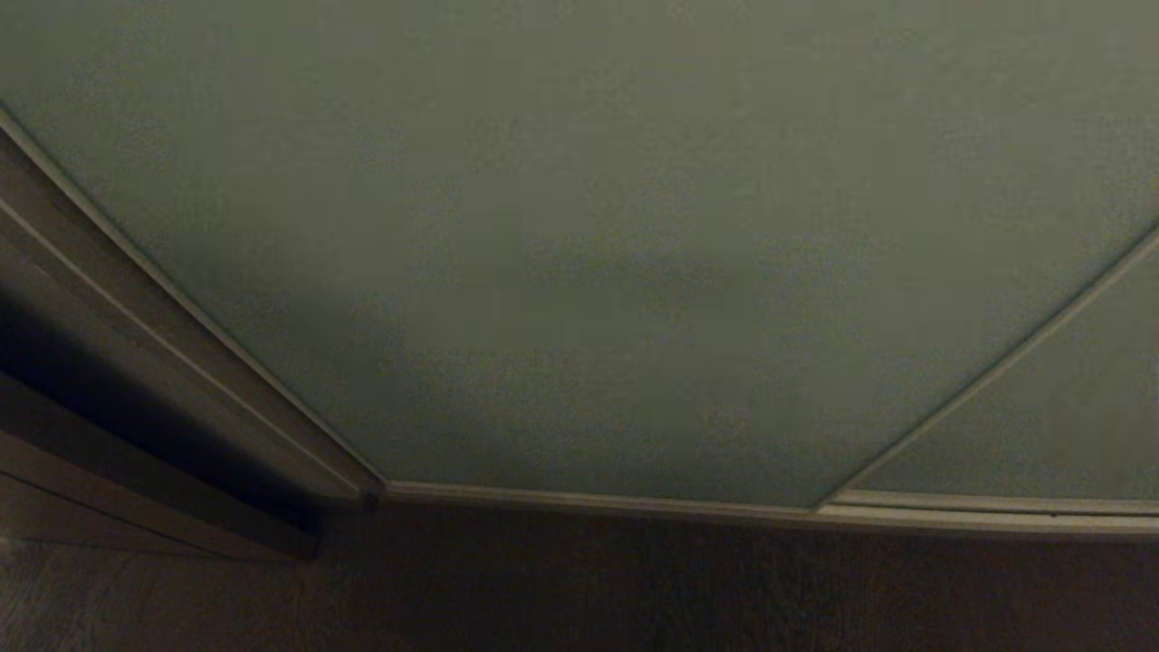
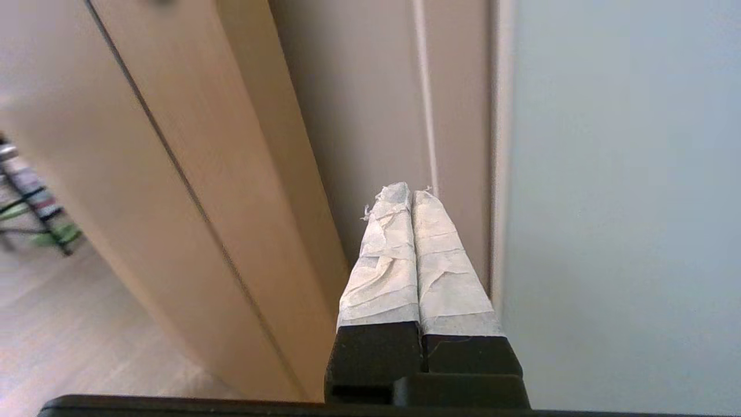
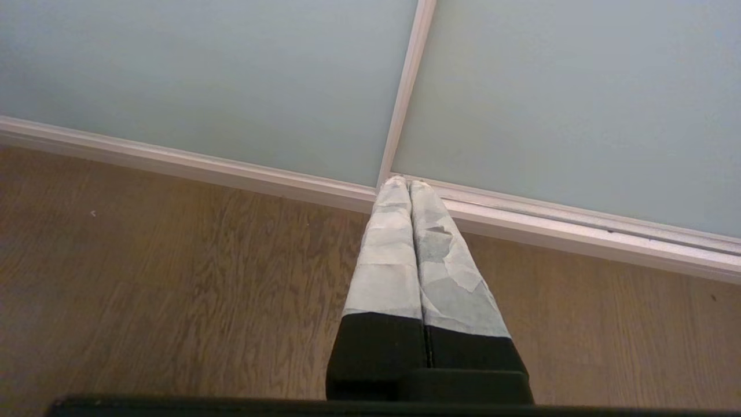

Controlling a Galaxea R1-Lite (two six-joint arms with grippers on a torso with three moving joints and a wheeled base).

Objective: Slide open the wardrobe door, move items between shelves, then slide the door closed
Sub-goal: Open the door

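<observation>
The sliding wardrobe door (image 1: 579, 244), a pale grey-green panel with a slim light frame, fills the head view and stands closed on its floor rail (image 1: 634, 503). A second panel (image 1: 1068, 426) overlaps it at the right. Neither arm shows in the head view. My left gripper (image 2: 411, 194) is shut and empty, raised and pointing at the beige wardrobe side post (image 2: 457, 127) just beside the door's left edge (image 2: 502, 150). My right gripper (image 3: 406, 184) is shut and empty, low over the floor, pointing at the rail (image 3: 579, 229) where the two panels meet. The items and the shelves are hidden.
A beige wooden wall panel (image 2: 173, 145) stands left of the wardrobe, with a dark gap beside it (image 1: 136, 407). Wood-grain floor (image 3: 173, 278) runs up to the rail. A metal rack (image 2: 35, 214) stands far off to the left.
</observation>
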